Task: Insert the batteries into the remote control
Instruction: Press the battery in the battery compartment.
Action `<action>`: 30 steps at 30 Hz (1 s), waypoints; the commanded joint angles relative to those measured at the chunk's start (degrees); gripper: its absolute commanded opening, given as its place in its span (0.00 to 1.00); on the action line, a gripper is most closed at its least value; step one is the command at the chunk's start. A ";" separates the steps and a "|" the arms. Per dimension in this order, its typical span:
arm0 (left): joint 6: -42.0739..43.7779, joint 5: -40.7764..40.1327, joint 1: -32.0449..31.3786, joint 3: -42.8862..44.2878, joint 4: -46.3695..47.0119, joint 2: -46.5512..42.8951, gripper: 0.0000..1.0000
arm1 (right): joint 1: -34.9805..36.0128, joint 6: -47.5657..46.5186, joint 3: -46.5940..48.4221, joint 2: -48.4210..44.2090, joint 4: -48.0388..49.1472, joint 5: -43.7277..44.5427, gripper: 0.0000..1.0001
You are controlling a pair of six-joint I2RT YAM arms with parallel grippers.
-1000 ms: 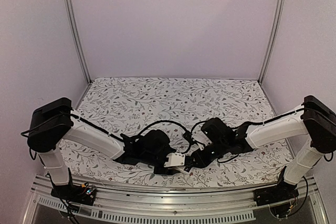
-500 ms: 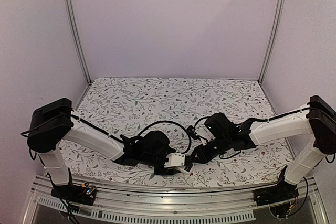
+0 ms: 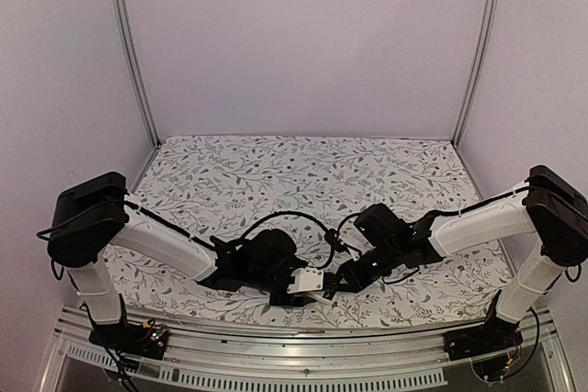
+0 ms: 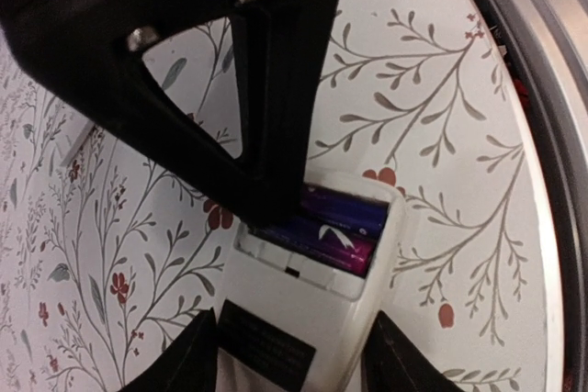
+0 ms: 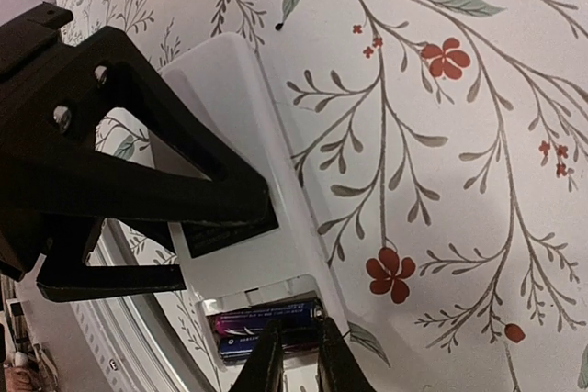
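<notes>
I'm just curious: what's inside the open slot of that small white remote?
Two dark purple cylindrical batteries lie side by side in the small white remote. The right gripper covers one end of them, so the contacts there cannot be seen.

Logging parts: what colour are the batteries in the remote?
The batteries look dark purple; clearest in left wrist view.

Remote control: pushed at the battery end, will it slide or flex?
The remote control looks like a rigid plastic shell, so likely no flex. The left claw clamps its sides, so it probably won't slide. Smooth sides might slip under force.
</notes>
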 commanded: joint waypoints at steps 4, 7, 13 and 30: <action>0.28 -1.89 -0.67 -2.97 -9.54 3.81 0.53 | -0.13 -0.84 -0.42 1.78 1.86 -0.33 0.12; 0.39 -1.96 -0.61 -2.97 -9.70 3.84 0.54 | -0.13 -1.00 -0.51 2.37 1.79 -0.35 0.10; 0.38 -1.98 -0.61 -3.06 -9.72 3.77 0.53 | -0.13 -2.10 0.73 2.45 -1.29 0.67 0.11; 0.52 -1.62 -0.73 -2.98 -9.85 3.93 0.53 | -0.49 -3.94 4.00 0.08 -3.94 3.06 0.25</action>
